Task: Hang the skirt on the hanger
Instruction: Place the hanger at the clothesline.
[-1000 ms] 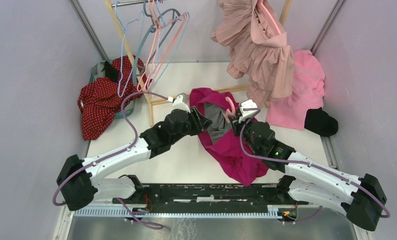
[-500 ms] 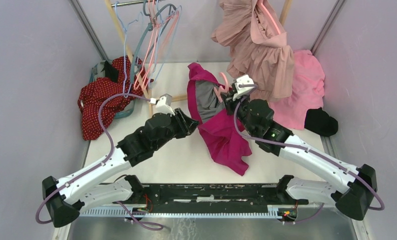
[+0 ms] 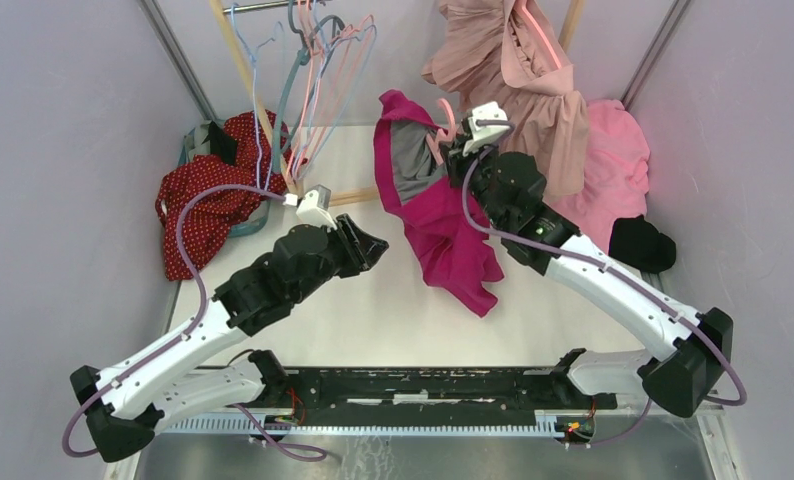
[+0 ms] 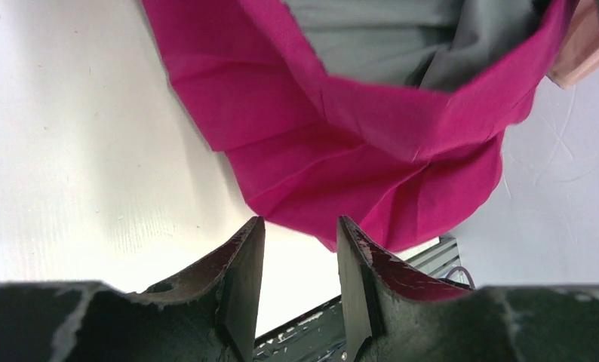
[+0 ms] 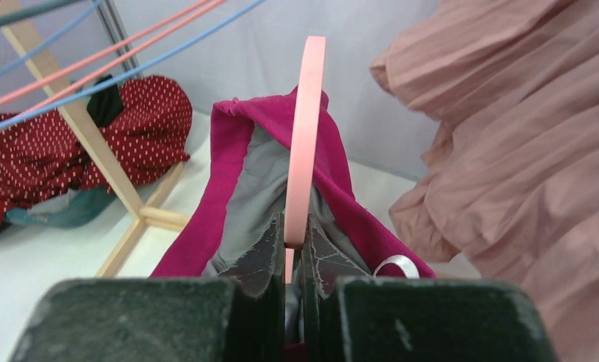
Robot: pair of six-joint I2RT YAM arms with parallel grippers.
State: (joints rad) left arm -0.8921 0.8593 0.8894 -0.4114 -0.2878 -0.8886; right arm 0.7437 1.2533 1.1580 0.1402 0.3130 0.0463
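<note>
The right gripper was closed on the pink hanger, clamping its bar. The skirt hung from the hanger, clear of the table. Its grey lining showed at the waist and its hem hung free. The left gripper was open and held nothing. It sat low, near the hem but apart from it.

Judged step: the skirt appeared to be on the hanger, and the loaded hanger was in transport. How securely the waistband sat could not be determined.

The next move would call for carrying the hanger to the rack, into the gap between the other hangers and the beige dress. The hanger would need to be kept level so that the skirt does not slide off.
</note>
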